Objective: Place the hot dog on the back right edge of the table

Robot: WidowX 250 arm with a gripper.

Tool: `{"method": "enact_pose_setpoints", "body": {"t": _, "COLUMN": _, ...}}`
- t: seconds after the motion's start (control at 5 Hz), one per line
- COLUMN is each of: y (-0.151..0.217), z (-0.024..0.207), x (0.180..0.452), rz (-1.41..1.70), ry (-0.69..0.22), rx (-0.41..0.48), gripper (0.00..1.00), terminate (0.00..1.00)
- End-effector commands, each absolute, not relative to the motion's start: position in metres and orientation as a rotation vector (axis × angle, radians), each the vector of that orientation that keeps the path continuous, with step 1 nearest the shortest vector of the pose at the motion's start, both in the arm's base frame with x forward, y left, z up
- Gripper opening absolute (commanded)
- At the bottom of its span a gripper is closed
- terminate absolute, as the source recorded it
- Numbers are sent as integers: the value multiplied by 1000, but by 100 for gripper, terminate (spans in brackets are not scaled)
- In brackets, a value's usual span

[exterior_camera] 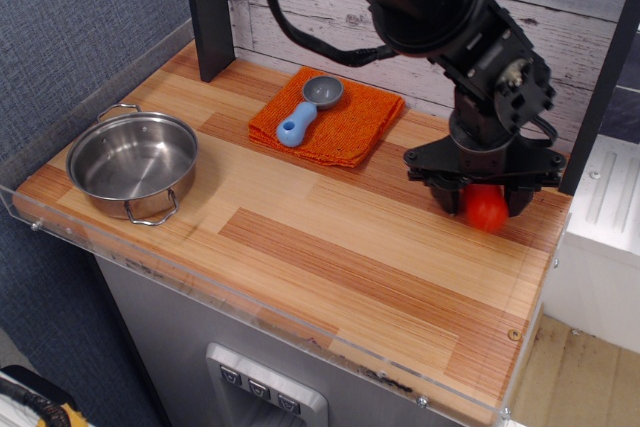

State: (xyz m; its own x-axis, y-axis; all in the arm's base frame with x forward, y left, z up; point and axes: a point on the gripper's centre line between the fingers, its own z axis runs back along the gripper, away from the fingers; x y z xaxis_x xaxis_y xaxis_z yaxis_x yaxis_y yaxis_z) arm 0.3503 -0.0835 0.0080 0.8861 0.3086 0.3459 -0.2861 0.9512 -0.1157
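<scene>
The red hot dog (pixel 486 209) sits between the fingers of my black gripper (pixel 481 199) at the right side of the wooden table (pixel 330 247), near its back right part. Only its rounded lower end shows; the rest is hidden by the gripper. The fingers stand on either side of it and look closed on it. Its tip is low, at or just above the wood; I cannot tell if it touches.
An orange cloth (pixel 345 122) with a blue-handled grey scoop (pixel 308 108) lies at the back middle. A steel pot (pixel 133 162) stands at the left front. A dark post (pixel 208 7) rises at the back left. A clear rim (pixel 250 312) edges the table.
</scene>
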Motion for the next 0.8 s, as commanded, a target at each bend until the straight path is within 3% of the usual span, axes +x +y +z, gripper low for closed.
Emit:
{"method": "enact_pose_setpoints", "body": {"t": 0.0, "y": -85, "z": 59, "x": 358, "rz": 270, "ry": -446, "rx": -102, "gripper": 100, "terminate": 0}}
{"method": "enact_pose_setpoints", "body": {"t": 0.2, "y": -78, "z": 101, "x": 360, "rz": 248, "ry": -496, "rx": -131, "gripper": 100, "terminate": 0}}
{"method": "enact_pose_setpoints", "body": {"t": 0.4, "y": -70, "z": 126, "x": 352, "rz": 228, "ry": -529, "rx": -162, "gripper": 100, "terminate": 0}}
{"method": "enact_pose_setpoints", "body": {"t": 0.6, "y": -59, "z": 129, "x": 333, "rz": 231, "ry": -502, "rx": -141, "gripper": 100, "terminate": 0}}
